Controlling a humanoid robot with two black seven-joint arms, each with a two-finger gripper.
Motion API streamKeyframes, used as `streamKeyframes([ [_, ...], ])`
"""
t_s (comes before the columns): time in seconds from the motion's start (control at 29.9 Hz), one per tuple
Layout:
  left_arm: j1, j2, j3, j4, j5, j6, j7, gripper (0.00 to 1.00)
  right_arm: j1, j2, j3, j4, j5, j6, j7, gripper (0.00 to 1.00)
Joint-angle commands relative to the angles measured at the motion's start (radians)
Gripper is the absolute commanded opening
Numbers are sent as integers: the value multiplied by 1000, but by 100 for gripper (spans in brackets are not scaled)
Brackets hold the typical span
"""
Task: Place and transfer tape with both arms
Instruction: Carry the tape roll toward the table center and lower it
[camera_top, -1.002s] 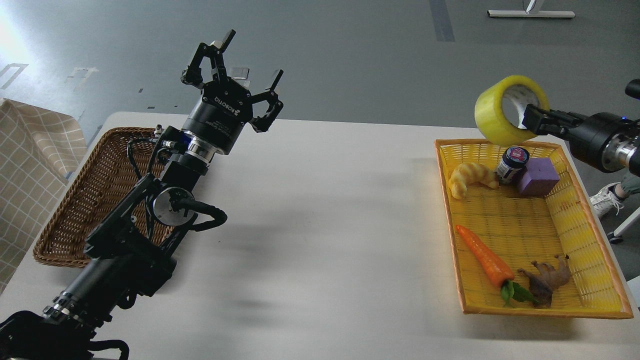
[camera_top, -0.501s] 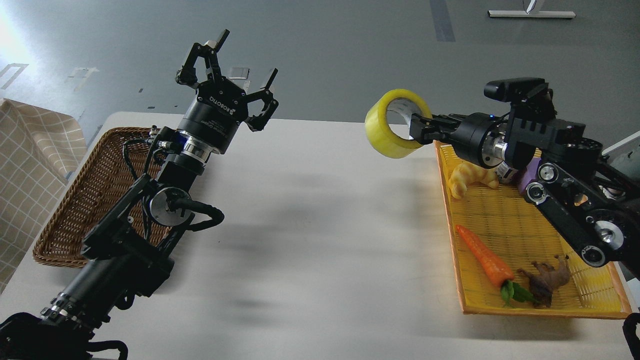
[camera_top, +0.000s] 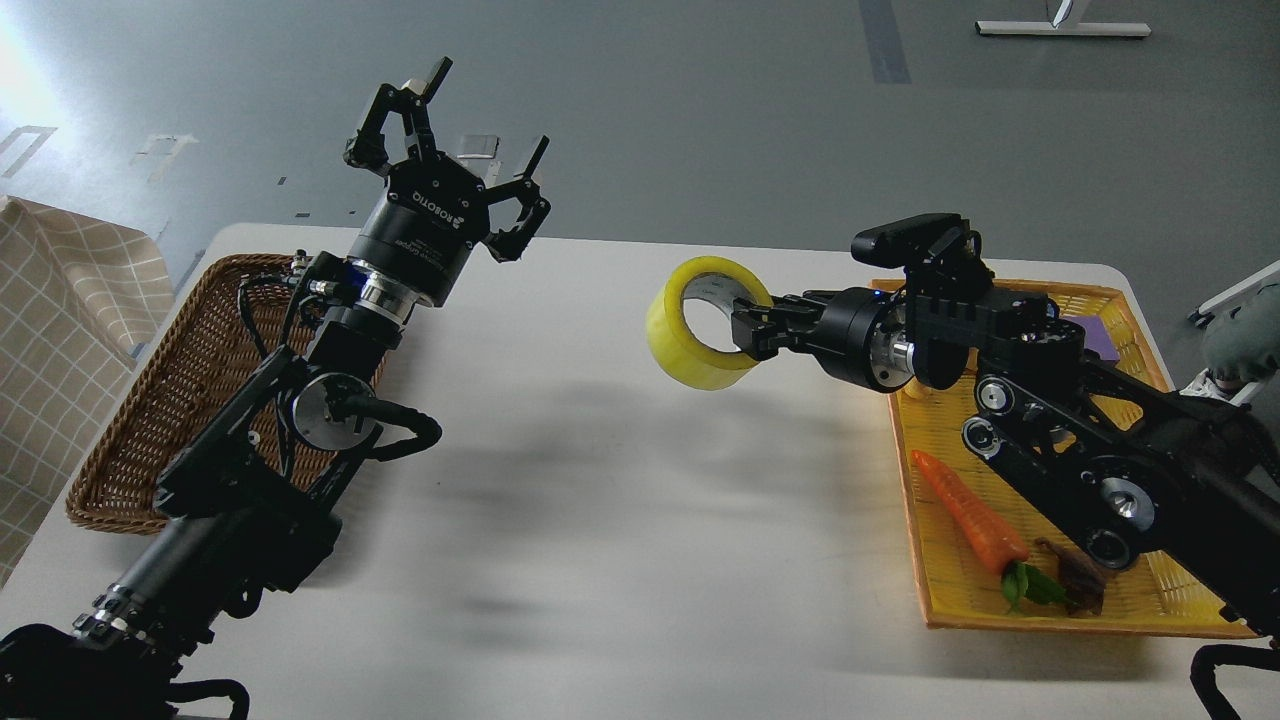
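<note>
While the right gripper (camera_top: 752, 328) pinches the tape (camera_top: 702, 323) by its wall, the roll hangs clear above the table (camera_top: 620, 560), outside the yellow tray (camera_top: 1090, 610). Pickup is complete. Remaining: handover to the left gripper (camera_top: 452, 150), fingers spread, well apart from the roll.

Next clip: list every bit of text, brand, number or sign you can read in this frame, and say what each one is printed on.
"ROBOTIQ": white letters on the black body of the left tool, which is raised over the table.
A second, smaller line of print beside it on the same body: too small to read.
Right tool, gripping the tape: no legible marking.
Tape's inner core: faint print, too blurred to read.
</note>
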Motion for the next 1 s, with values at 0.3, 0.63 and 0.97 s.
streamKeyframes([
  [0.3, 2, 6, -4, 0, 0, 0, -2, 98, 4, 96, -71, -47, -10, 0, -34, 8],
  [0.63, 4, 6, -10, 0, 0, -1, -2, 98, -31, 106, -110, -66, -21, 0, -34, 8],
  [0.97, 5, 8, -12, 0, -2, -3, -2, 98, -32, 115, -105, -83, -24, 0, -39, 8],
])
